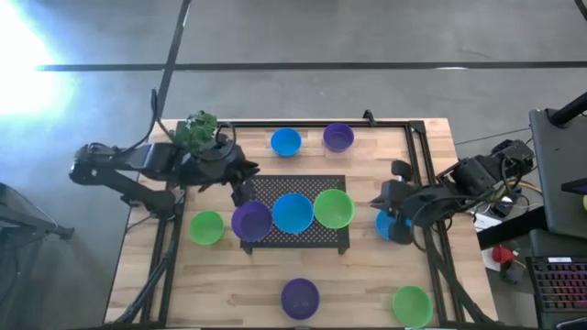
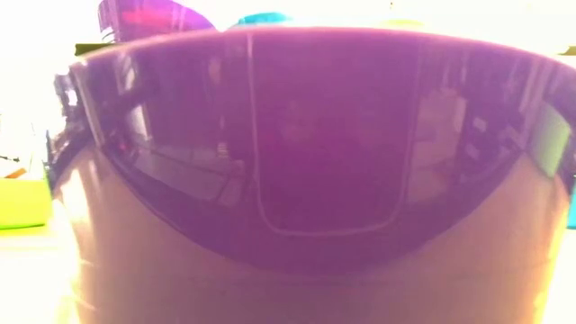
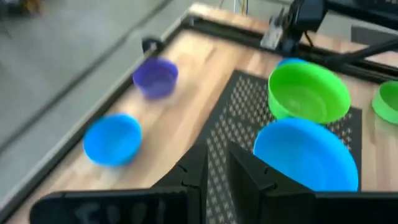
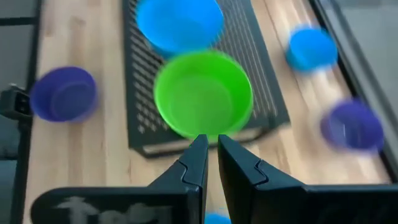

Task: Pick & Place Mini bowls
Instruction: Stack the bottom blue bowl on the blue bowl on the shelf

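While a purple bowl fills the low view, overhead shows three bowls (purple, blue, green) on the mat. Left gripper at its corner, right gripper beside it: jaws nearly closed, empty.

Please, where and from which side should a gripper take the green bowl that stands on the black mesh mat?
Probably at the thin rim, from above. The green bowl stands upright and open on the mat, too wide to span. Its side toward the right gripper is free; the blue bowl crowds the other side.
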Action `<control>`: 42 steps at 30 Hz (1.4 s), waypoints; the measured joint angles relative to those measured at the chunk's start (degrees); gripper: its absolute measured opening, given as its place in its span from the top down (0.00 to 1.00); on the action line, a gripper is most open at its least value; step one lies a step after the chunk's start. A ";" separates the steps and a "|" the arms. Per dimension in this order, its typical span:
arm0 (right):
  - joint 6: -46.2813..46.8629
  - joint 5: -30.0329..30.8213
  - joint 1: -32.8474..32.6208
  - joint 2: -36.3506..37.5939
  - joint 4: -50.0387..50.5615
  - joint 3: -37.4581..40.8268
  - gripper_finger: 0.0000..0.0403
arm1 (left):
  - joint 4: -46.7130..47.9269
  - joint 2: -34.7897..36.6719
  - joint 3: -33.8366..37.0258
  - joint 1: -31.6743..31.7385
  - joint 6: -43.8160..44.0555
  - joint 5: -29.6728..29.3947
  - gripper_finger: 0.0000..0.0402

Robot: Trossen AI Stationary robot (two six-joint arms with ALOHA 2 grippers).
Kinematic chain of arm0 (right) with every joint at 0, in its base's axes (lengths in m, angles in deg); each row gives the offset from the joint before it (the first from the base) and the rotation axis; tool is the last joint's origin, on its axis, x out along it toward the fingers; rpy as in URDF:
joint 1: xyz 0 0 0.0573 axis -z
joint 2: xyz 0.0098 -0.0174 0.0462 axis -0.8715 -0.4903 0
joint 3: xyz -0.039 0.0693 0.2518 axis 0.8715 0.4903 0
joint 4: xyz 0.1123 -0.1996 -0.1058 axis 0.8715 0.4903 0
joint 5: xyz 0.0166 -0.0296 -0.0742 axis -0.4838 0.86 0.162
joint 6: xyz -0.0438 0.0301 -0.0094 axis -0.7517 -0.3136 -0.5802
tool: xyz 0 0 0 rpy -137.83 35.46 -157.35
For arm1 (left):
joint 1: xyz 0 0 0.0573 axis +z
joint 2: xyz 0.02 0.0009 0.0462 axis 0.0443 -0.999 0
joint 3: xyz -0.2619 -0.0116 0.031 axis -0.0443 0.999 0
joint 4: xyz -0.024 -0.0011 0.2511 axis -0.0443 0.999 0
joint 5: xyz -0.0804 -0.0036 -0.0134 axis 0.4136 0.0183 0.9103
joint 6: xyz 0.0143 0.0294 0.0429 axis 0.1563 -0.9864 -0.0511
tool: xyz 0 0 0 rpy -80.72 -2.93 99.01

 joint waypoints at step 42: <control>39.49 -18.58 -3.02 -0.13 -6.05 36.42 0.91 | -11.12 -0.06 9.53 -24.17 -2.45 -30.61 0.88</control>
